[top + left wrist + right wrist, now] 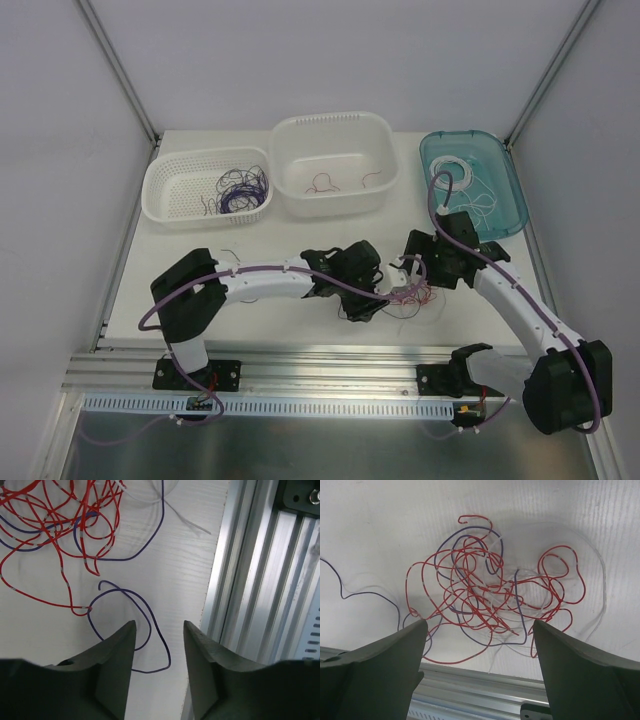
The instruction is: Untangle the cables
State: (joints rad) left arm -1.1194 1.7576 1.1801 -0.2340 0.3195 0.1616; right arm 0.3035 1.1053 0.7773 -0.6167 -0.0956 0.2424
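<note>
We see the main tangle of cables (pixel 415 296) lying on the bench (pixel 262 240) close to its front edge, between the two wrists. In the right wrist view it is a knot of red, purple and white strands (pixel 490 600) crossing over one another, with a metal rail (pixel 470 680) just below it. The right pincer (pixel 480 624) is released, its fingers spread wide on either side of the knot and holding nothing. The left pincer (pixel 159 625) is only partly open and closing, and on the bench under the gap lies a single purple cable (pixel 149 624) in a loose loop. Red strands (pixel 50 525) spread out beyond it. Further back on the bench, we find more cables in three containers: purple ones in a white basket (pixel 165 190), a few red ones in a white tub (pixel 335 130), and white ones in a teal tray (pixel 505 200).
</note>
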